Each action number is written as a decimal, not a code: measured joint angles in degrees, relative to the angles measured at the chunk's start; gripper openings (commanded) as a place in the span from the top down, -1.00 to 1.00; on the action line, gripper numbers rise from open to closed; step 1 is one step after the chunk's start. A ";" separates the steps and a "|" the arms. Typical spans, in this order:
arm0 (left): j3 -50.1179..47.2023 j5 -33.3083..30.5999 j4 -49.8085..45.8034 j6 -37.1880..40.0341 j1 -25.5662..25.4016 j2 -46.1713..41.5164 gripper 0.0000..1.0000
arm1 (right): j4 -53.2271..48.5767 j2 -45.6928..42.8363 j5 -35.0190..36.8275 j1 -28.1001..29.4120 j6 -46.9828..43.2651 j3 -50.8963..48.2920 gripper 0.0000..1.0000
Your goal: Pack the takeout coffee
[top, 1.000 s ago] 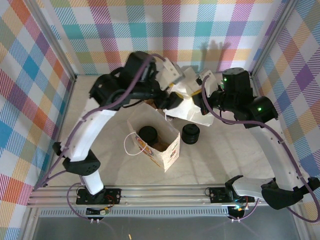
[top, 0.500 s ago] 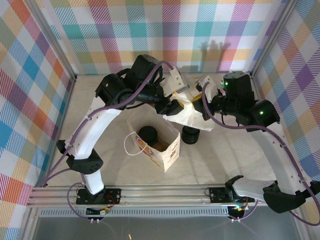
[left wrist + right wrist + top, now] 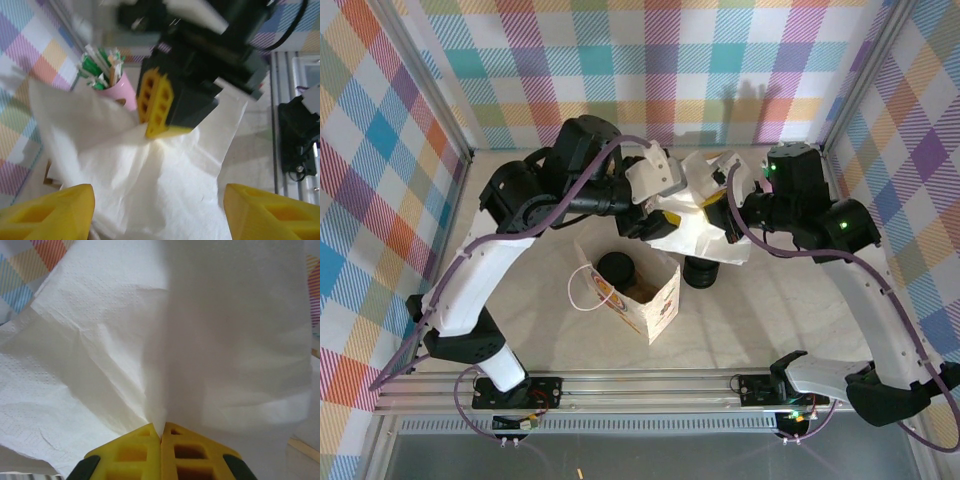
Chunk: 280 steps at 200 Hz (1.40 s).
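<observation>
The right gripper (image 3: 161, 434) is pinched tight on a crumpled white paper napkin (image 3: 150, 340). The left gripper (image 3: 159, 207) gapes wide, holding nothing. The black-lidded takeout coffee cup (image 3: 614, 267) apparently stands inside the open white paper bag (image 3: 660, 302).

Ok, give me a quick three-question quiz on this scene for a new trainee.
1. True or false: the right hand is shut on the white napkin.
2. Where is the takeout coffee? A) standing inside the paper bag B) lying on its side beside the bag C) held in the right hand
3. Fill in: in the left wrist view, the left hand has its jaws standing ___ (open or shut).

Key: 1 true; 2 A; 3 open.
</observation>
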 measured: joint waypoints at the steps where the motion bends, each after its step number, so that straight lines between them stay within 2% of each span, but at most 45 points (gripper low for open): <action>1: 0.04 0.07 0.00 0.09 -0.15 0.00 -0.43 | -0.09 0.07 -0.15 0.00 0.02 0.07 1.00; 35: 0.26 0.68 -0.04 2.49 -2.05 1.44 -0.61 | -1.03 1.14 -3.96 0.00 0.39 0.63 1.00; 68: -0.35 -2.29 -0.11 4.85 -2.16 2.34 -0.78 | -2.05 0.90 -7.54 0.00 0.33 0.72 1.00; 94: -1.38 -5.25 -0.48 6.36 -2.16 2.34 -0.80 | -3.04 0.11 -9.75 0.00 -0.17 0.81 1.00; 134: -1.49 -8.44 -3.45 8.04 -2.16 2.36 -0.67 | -5.22 -1.01 -10.71 0.00 -2.08 2.14 1.00; 179: -1.46 -9.84 -6.03 8.74 -2.16 2.36 -0.40 | -7.08 -1.55 -10.69 0.00 -3.61 3.30 1.00; 199: -1.46 -10.10 -6.73 8.96 -2.16 2.36 -0.18 | -7.41 -1.57 -10.67 0.00 -4.15 3.45 1.00; 225: -1.46 -10.86 -6.97 9.53 -2.16 2.36 -0.08 | -7.41 -1.57 -10.69 0.00 -4.35 3.50 1.00; 266: -1.49 -12.50 -6.95 10.58 -2.27 2.36 0.49 | -7.41 -1.57 -10.64 0.00 -4.55 3.50 1.00; 280: -1.55 -13.05 -6.91 10.86 -2.34 2.34 0.62 | -7.39 -1.64 -10.40 0.00 -4.83 3.48 0.98</action>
